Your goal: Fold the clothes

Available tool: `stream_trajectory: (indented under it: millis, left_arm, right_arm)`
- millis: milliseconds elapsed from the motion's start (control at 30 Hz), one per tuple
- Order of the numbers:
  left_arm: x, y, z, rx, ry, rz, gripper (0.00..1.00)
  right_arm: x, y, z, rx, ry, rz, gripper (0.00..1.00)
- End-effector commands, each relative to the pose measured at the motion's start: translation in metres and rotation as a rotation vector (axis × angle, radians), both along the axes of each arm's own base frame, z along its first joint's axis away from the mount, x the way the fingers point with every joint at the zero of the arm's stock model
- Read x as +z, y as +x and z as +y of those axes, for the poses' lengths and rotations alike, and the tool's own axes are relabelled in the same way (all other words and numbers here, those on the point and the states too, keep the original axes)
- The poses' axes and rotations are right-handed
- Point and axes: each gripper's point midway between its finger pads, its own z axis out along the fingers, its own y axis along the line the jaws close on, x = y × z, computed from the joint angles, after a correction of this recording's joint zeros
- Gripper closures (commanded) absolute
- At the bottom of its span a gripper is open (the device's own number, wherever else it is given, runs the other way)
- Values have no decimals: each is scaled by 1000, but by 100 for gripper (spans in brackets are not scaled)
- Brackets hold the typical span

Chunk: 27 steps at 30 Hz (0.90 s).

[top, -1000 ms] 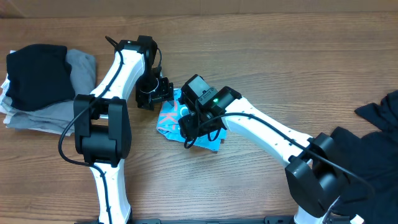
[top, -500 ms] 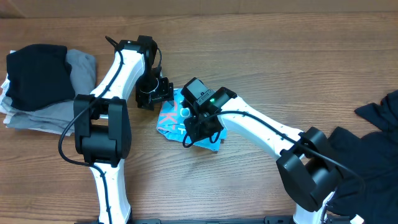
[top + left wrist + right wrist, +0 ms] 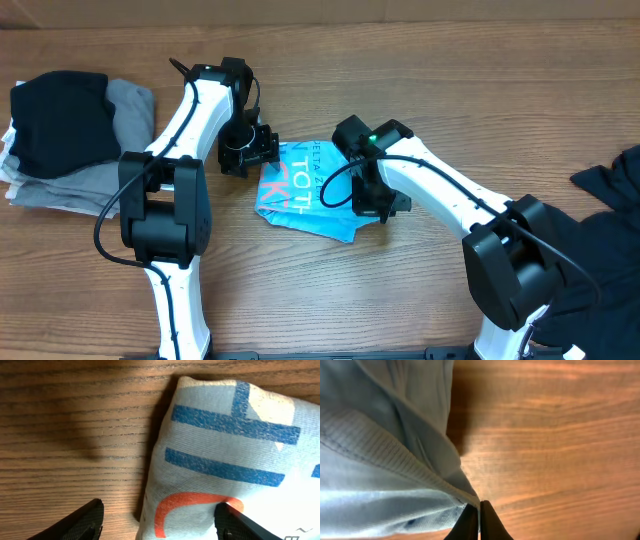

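Note:
The sky-blue T-shirt (image 3: 305,190) of the clothes lies folded small at mid-table, white and pink-red lettering up. My left gripper (image 3: 262,150) stands at its upper left corner, open. In the left wrist view the shirt (image 3: 225,445) edge with a red curve lies between the wide-apart fingers (image 3: 82,520); the left gripper (image 3: 160,522) holds nothing. My right gripper (image 3: 383,205) is at the shirt's right edge. In the right wrist view the right gripper (image 3: 479,521) is shut on a ribbed hem of the blue shirt (image 3: 380,475).
A stack of folded black and grey garments (image 3: 60,130) sits at the far left. A heap of black clothes (image 3: 600,240) lies at the right edge, by the right arm's base. Bare wood table (image 3: 450,90) lies behind the arms.
My right gripper shut on the shirt's hem and moved right, off the top of the shirt. The lettering it covered now shows. The left arm has not moved.

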Motion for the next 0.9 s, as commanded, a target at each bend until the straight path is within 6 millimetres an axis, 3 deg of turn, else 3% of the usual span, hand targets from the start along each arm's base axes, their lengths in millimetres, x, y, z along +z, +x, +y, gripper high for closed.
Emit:
stream_trajectory:
  millis: [0, 233, 333, 467, 567, 733, 867]
  left_arm:
    - [-3, -6, -2, -18, 0, 18, 26]
    - [-1, -19, 0, -18, 11, 71, 26]
    - [0, -29, 11, -18, 68, 115, 26]
    - [1, -38, 25, -24, 154, 147, 27]
    - [2, -38, 26, -25, 156, 147, 31]
    - [27, -14, 25, -17, 134, 24, 32]
    - [62, 34, 16, -41, 93, -217, 28]
  right_arm:
    - [13, -16, 8, -18, 47, 38, 96]
    - [15, -45, 37, 19, 161, 154, 95]
    - [16, -52, 49, 75, 196, 168, 73]
    - [15, -49, 47, 87, 172, 144, 72]
    - [14, -37, 29, 21, 96, 94, 73]
    - [22, -21, 11, -48, 107, 63, 74]
    - [38, -5, 1, -102, 156, -5, 73]
